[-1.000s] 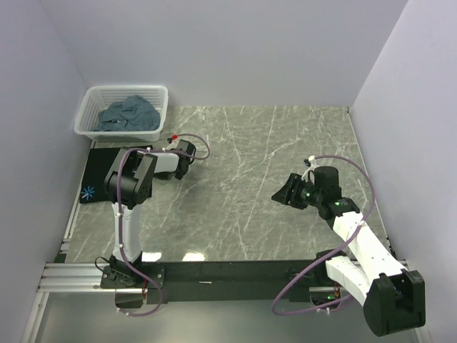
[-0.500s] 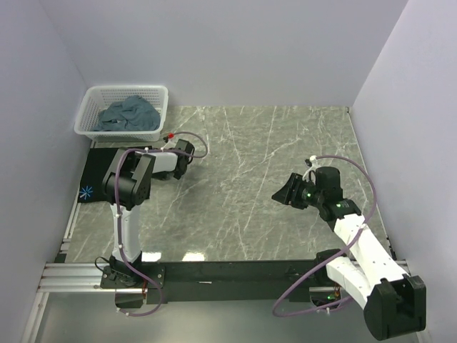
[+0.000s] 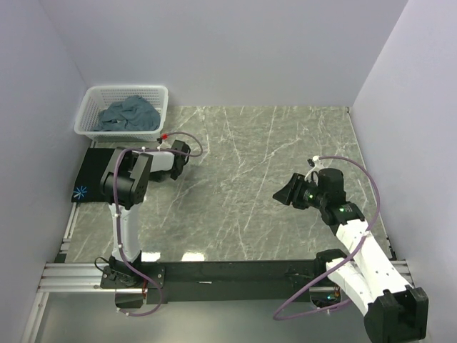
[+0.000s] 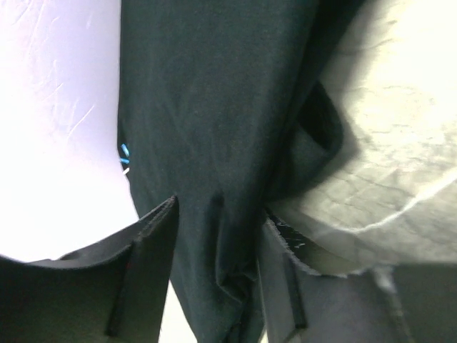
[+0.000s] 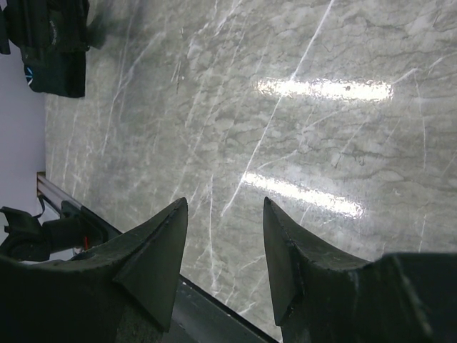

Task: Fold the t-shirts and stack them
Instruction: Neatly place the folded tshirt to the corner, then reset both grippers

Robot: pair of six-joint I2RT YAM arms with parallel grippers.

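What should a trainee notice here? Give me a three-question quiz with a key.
1. True or false: the right gripper is open and holds nothing.
2. The blue-grey t-shirts lie: A in the white lattice basket; B in a drawer; C on a chair.
3. Fill in: the pale-blue starburst print is on the ___ t-shirt.
Key: 1 true; 2 A; 3 black, the black t-shirt.

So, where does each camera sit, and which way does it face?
Top external: high behind the bases, looking down on the table; both arms show.
Left wrist: close over the black t-shirt; open left gripper shows.
Right wrist: looks across the table at the left arm; open right gripper shows.
Shared: top and left wrist both see the shirt's blue print.
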